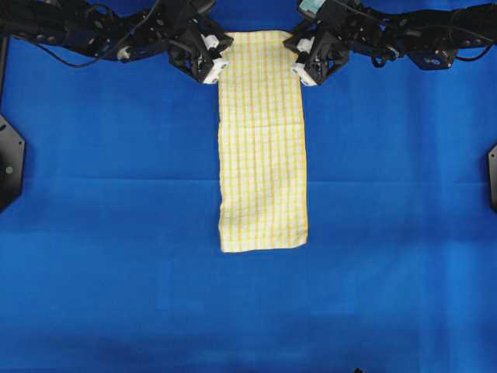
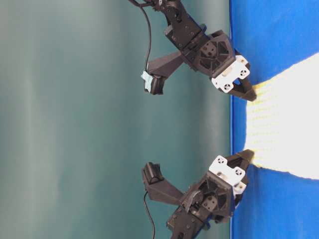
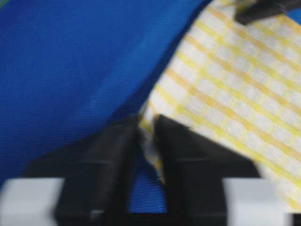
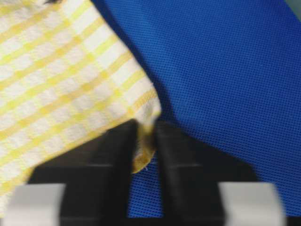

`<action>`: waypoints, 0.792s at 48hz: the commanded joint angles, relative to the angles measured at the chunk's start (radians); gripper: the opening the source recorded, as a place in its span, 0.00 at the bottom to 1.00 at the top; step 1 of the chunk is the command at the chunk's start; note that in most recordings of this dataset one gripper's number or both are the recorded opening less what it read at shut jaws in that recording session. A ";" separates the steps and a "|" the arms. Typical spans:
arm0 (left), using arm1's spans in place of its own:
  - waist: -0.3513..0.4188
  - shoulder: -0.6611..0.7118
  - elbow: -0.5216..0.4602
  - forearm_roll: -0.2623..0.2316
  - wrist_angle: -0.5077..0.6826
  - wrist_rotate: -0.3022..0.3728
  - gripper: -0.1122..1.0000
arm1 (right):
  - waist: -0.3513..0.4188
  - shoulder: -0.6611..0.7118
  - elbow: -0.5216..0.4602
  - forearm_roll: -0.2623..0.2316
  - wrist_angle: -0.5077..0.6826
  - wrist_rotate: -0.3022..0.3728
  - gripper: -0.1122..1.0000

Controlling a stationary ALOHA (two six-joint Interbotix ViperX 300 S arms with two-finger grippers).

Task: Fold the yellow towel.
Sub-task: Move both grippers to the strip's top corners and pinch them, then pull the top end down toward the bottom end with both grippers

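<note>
Wide blue cloth-covered table surface [image 1: 109, 233], flat, filling the overhead view; a plain teal-green backdrop [image 2: 75, 124] stands behind it in the table-level view.

Yellow towel [image 1: 262, 148]: thin white cloth with a fine yellow check, lying as a long narrow strip down the middle of the table, one short end at the top edge of the overhead view between the two arms, the other short end free near the table's centre. Flat along its length, slightly rippled on the left edge.

Left gripper [image 1: 218, 70]: black, with a white mount, at the strip's top left corner. Wrist view shows the two black fingers [image 3: 110, 160] clenched on the towel's corner, cloth pinched between them.

Right gripper [image 1: 300, 71]: same build, at the top right corner, fingers [image 4: 176, 160] likewise clamped on the yellow hem.
</note>
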 commanded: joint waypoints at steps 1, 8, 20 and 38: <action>-0.009 -0.014 -0.015 -0.003 -0.008 0.003 0.16 | -0.003 -0.011 -0.012 0.005 -0.003 -0.002 0.19; -0.005 -0.015 -0.015 -0.003 -0.008 0.011 0.12 | 0.002 -0.011 -0.012 0.008 -0.003 -0.002 0.15; 0.021 -0.043 -0.028 -0.002 0.005 0.020 0.12 | -0.003 -0.028 -0.014 0.020 -0.012 -0.002 0.15; 0.035 -0.091 -0.060 0.003 0.078 0.072 0.12 | -0.015 -0.086 -0.008 0.020 -0.011 -0.003 0.15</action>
